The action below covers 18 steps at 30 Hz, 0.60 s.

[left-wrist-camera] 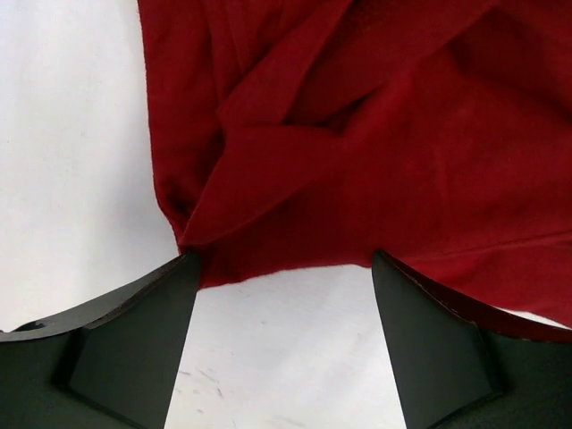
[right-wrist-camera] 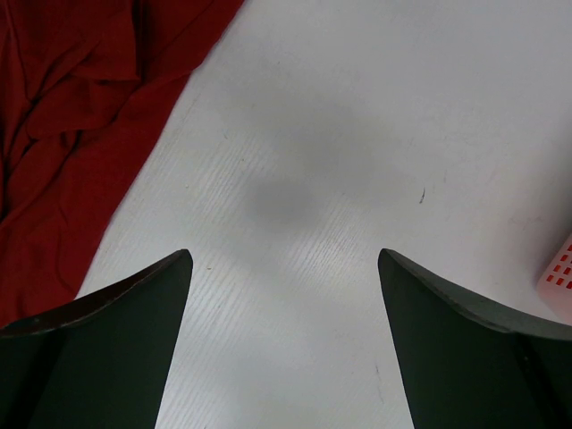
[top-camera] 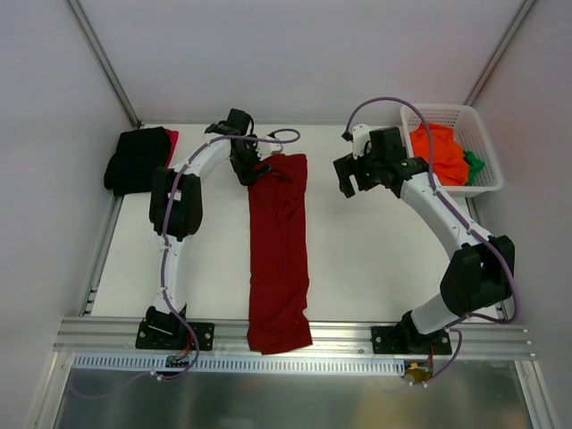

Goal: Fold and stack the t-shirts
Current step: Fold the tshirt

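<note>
- Nearest us, the dark red t-shirt (top-camera: 279,259) lies as a long narrow strip down the middle of the table (top-camera: 357,268). Its near end drapes over the aluminium rail (top-camera: 465,338).
- We judge the lengthwise folds done, with sleeves tucked in. The crosswise folds are left, and the far end looks rumpled.
- Left hand (left-wrist-camera: 284,259) is at the strip's far end, fingers spread wide. The cloth's edge lies at the fingertips and touches the left one, but nothing is clamped.
- Right hand (right-wrist-camera: 286,255) hangs over bare table to the right of the strip, fingers spread wide and holding nothing.
- Far left: a folded black t-shirt (top-camera: 134,161) with a bright red t-shirt (top-camera: 172,137) showing at its far right edge. This looks like the stack so far. We cannot tell how the two are layered.
- Far right: a white basket (top-camera: 487,183) holds an orange t-shirt (top-camera: 436,154) and a green t-shirt (top-camera: 472,164), both crumpled.
- Tally, as we judge it: two stacked, one mid-fold, at least two untouched. Roughly halfway.
</note>
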Each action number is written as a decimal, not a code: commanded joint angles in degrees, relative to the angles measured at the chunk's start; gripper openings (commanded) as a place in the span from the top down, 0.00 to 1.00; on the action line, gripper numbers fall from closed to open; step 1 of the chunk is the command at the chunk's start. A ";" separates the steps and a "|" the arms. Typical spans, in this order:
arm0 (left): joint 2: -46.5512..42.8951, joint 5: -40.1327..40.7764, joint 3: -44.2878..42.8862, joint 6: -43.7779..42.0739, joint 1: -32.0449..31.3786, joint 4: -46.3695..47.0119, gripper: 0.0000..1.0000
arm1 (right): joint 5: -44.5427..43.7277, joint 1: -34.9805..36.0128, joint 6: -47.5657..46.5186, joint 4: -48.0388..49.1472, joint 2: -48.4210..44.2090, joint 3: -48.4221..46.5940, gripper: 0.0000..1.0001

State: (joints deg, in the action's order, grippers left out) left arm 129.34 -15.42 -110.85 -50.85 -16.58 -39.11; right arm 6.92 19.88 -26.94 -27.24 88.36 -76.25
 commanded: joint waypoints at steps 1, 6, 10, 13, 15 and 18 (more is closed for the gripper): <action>2.58 0.13 -4.81 -0.39 -0.56 -1.93 0.21 | 0.90 -0.45 1.01 1.14 -0.90 -0.31 0.11; 4.52 1.80 -9.73 2.33 -0.39 -1.06 0.19 | 0.90 -0.46 0.75 1.14 -1.34 0.05 0.10; 2.59 1.27 -10.09 3.91 -0.03 1.84 0.19 | 0.99 -0.63 0.57 1.23 -0.99 0.13 0.11; 1.88 1.44 -10.00 4.44 -0.03 2.81 0.19 | 1.08 -0.63 0.57 1.23 -0.73 0.13 0.10; 1.79 1.62 -9.92 4.44 -0.12 3.25 0.19 | 1.26 -0.72 0.66 1.23 -0.73 0.13 0.11; 2.93 2.76 -10.35 3.83 -0.03 3.34 0.19 | 1.34 -0.72 0.66 1.23 -0.55 0.05 0.10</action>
State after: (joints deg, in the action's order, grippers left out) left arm 134.37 -14.13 -119.00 -47.29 -16.51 -36.88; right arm 7.01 19.68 -26.98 -27.24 88.38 -76.16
